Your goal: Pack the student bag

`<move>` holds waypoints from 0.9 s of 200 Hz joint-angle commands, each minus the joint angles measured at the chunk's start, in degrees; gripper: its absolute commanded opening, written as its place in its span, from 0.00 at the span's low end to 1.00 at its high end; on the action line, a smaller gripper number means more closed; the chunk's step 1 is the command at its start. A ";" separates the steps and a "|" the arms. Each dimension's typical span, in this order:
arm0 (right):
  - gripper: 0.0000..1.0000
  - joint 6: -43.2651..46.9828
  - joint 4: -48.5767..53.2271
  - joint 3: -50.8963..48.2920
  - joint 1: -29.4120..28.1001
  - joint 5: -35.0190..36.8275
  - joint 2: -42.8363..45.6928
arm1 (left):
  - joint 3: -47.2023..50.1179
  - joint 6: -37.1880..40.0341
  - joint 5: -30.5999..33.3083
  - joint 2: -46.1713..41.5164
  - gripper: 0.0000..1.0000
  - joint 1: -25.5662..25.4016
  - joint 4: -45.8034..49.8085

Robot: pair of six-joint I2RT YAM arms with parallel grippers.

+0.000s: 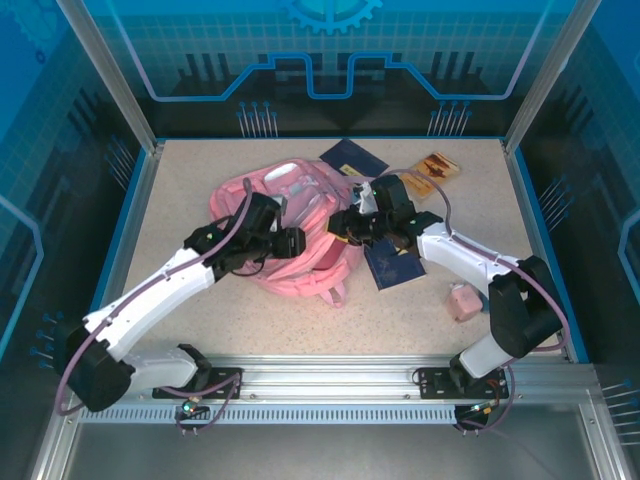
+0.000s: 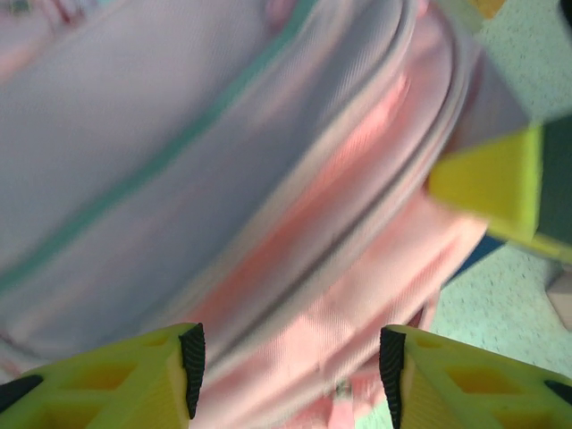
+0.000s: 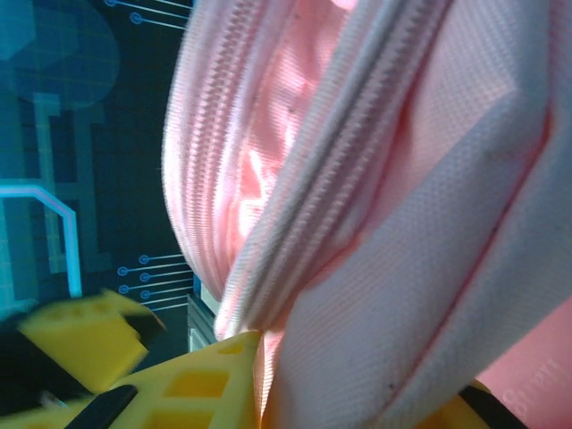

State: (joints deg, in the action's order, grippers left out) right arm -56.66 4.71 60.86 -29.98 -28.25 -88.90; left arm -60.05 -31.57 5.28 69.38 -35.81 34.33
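The student bag, soft and pink, lies in the middle of the table. My left gripper hovers at its near side. In the left wrist view the left gripper is open, its fingers spread over the bag's pink fabric with nothing pinched. My right gripper is at the bag's right edge. In the right wrist view the right gripper is shut on a fold of the bag beside a zip seam.
One dark blue booklet lies behind the bag, another under the right forearm. An orange-brown item sits at the back right, a small pink object at the right. Blue walls ring the table.
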 commanded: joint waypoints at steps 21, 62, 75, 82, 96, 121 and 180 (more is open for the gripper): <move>0.24 -1.42 -5.22 3.72 -1.40 -0.23 -1.68 | 8.71 -12.63 -0.60 -1.80 0.53 -6.18 -2.50; 0.22 -2.16 -6.20 3.83 -1.92 -1.14 -2.85 | 9.81 -14.49 -1.12 2.33 0.47 -8.39 -7.37; 0.22 -2.14 -6.20 3.83 -1.92 -1.37 -2.85 | 9.37 -14.72 -0.55 3.82 0.45 -8.49 -7.82; 0.22 -2.14 -6.13 3.83 -1.92 -1.53 -2.85 | 9.21 -14.89 -0.12 4.61 0.44 -8.51 -7.87; 0.22 -2.13 -6.12 3.66 -1.93 -1.69 -2.60 | 9.01 -15.53 0.22 5.78 0.41 -8.48 -8.19; 0.21 -2.05 -5.94 3.48 -1.92 -1.93 -2.33 | 8.40 -16.30 0.68 7.30 0.38 -8.58 -7.88; 0.19 -3.40 -7.17 2.60 -1.97 -3.13 -2.15 | 9.48 -17.73 3.29 7.98 0.32 -9.57 -8.92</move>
State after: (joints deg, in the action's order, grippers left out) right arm -59.02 2.35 62.26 -31.16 -28.62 -92.16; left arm -50.11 -47.97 5.98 76.79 -44.27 26.57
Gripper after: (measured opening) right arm 0.200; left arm 0.340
